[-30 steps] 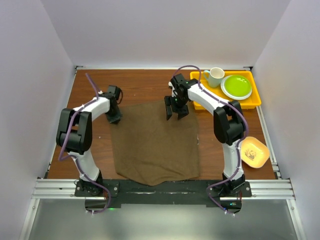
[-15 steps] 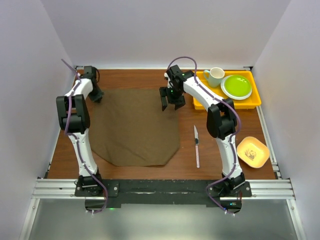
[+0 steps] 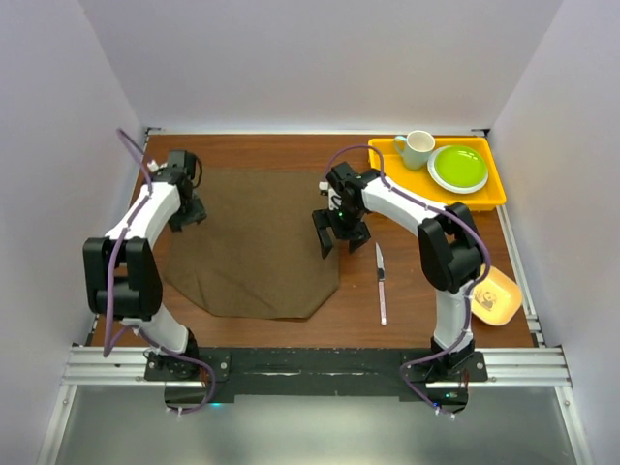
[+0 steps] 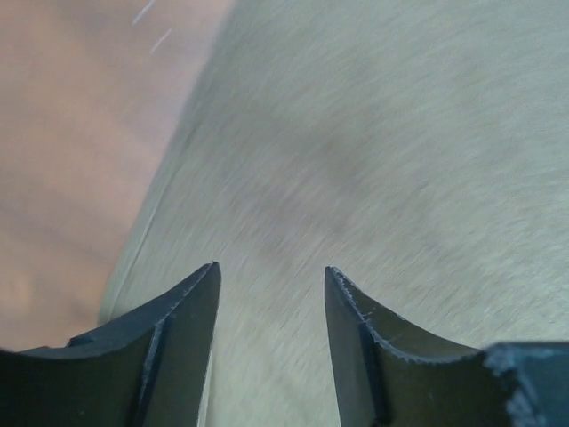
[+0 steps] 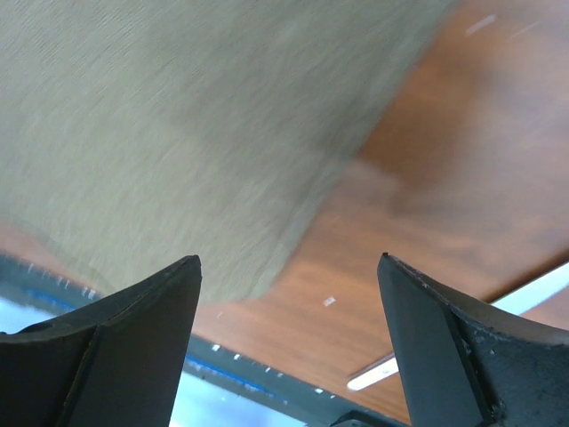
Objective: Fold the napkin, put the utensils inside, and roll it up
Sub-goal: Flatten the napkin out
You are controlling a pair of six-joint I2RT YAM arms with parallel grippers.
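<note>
The napkin [image 3: 252, 242] lies flat and open on the wooden counter [image 3: 291, 153], in its left and middle part. Its near edge has cut corners, so the shape is not a clean rectangle. The knife [image 3: 381, 281] lies on the bare wood just to the right of the napkin and does not touch it. Its blade points to the far side and its pale handle to the near side.

The left tool [image 3: 187, 215] is at the left border of the napkin. In the left wrist view its two fingers [image 4: 178, 311] are spread, with only cloth under the gap and nothing pinched. A strip of wood shows on the left of that view.

The right tool [image 3: 339, 237] hangs above the right border of the napkin, between the cloth and the knife. In the right wrist view its fingers [image 5: 124, 320] stand wide apart and hold nothing; below them are the edge of the napkin and brown wood.

At the far right corner a yellow tray [image 3: 489, 199] carries a pale mug [image 3: 417, 148] and a green plate [image 3: 458, 168]. A small yellow bowl [image 3: 496, 295] sits near the right edge, partly hidden by the right arm.
</note>
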